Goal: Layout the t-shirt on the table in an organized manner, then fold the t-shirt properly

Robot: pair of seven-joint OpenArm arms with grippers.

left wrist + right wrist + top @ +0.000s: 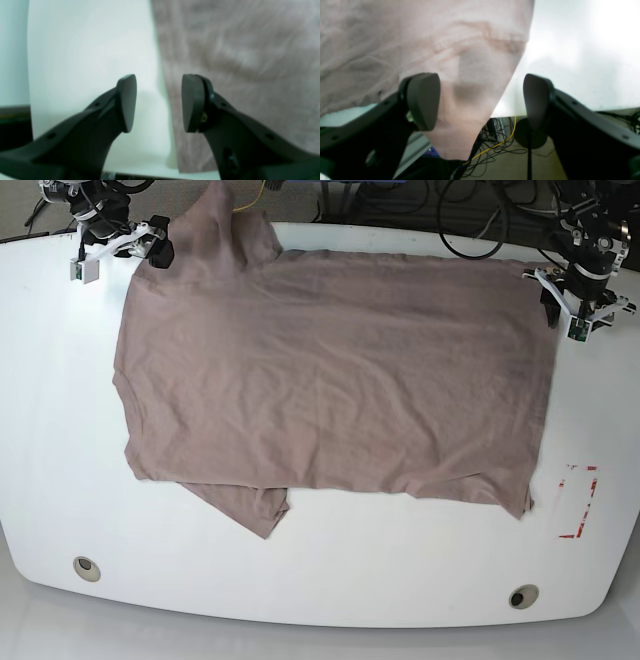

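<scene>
1. The dark pads [127, 102] of the left gripper [158, 103] are seen closest in the left wrist view, parted with a clear gap, and nothing is held between them.
2. Beyond that gap the straight edge of the t-shirt [237, 62] is seen, with bare white table [87, 50] on the other side; the fabric there is blurred.
3. The right gripper [481, 100] is likewise shown standing wide apart and empty, its pads [423, 100] framing a sleeve that hangs over the table's far edge.
4. In the right wrist view and the base view are the cables [495, 145] on the floor below made out, a yellow one among them.
5. In the base view the left gripper [575, 305] is placed at the shirt's far corner on that view's right, and the right gripper [150, 240] beside the overhanging sleeve on its left.
6. The t-shirt [330, 380] is laid flat and spread across the table [330, 580], with the near sleeve partly tucked beneath the body.
7. A red tape mark [578, 500] and two grommet holes [87, 568] are shown only in the base view.
8. Both arms are cut off by the frame's upper edge.
</scene>
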